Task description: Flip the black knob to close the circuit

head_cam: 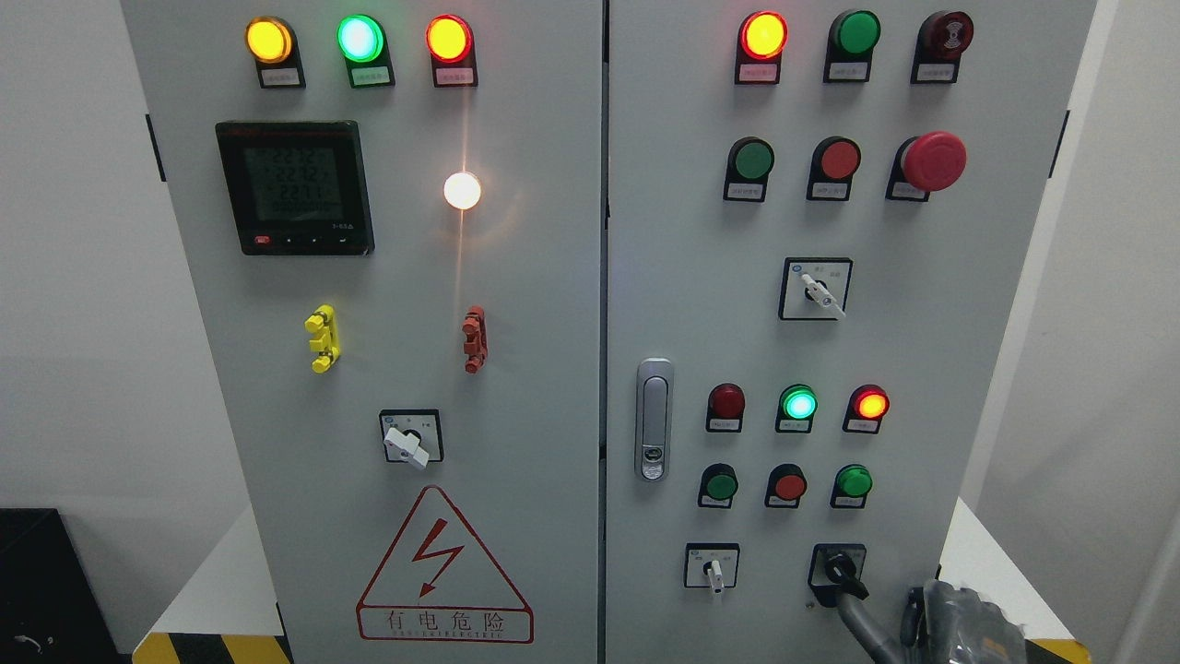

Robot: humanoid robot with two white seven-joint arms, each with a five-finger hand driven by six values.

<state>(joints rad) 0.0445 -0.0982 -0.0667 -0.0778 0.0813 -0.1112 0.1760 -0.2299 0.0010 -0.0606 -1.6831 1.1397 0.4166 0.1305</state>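
The black knob (841, 572) is seen at the lower right corner of the cabinet (516, 369), its lever tilted down-right. It is touched by one finger of the right hand (922, 618); how far that hand is open cannot be told.

A digital meter (295, 187) sits above yellow (323, 338) and red clips (475, 338) and a lightning warning triangle (444, 572)

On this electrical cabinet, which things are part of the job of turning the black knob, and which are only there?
Part of the job:
- black rotary knob at the cabinet's lower right
- right hand, grey fingers reaching up to that knob

Only there:
- red mushroom-shaped emergency button
- black digital meter with a dark display
- silver door handle
- white-handled selector switch beside the knob
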